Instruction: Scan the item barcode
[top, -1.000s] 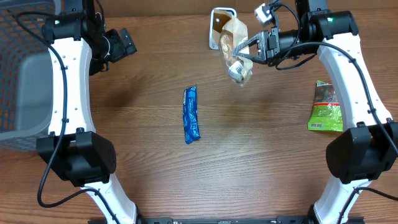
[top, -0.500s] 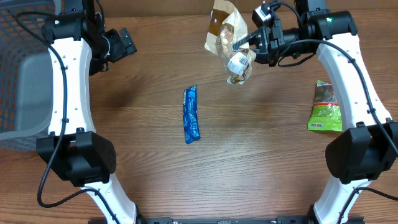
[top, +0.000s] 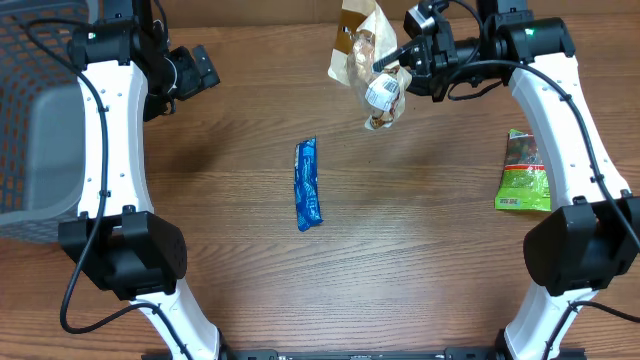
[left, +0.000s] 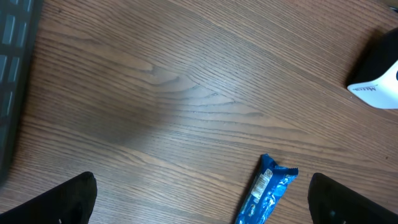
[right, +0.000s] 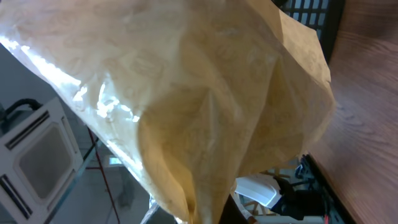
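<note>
Right tool (top: 400, 68) is pinched on the snack bag (top: 362, 55), gripping it from its right side, top centre of the overhead frame; bag is off the desk (top: 420, 250), held in the air; its long axis runs roughly top to bottom in frame, upper end at the top edge, lower end tipped slightly right and pointing down-frame; bag looks tan and crinkled, glossy film with glare; round silver-white patch near the lower end; no barcode legible in any view; right wrist view is almost filled by the tan film, creased and shiny; left tool (top: 200, 68) is spread wide and holds nothing, upper left of frame; blue wrapper bar (top: 308, 185) lies flat at centre, long axis near vertical in frame; green packet (top: 524, 172) lies flat at right; grey basket (top: 40, 110) at the left edge; white-and-black device (left: 379, 74) shows at the upper right of the left wrist view.
</note>
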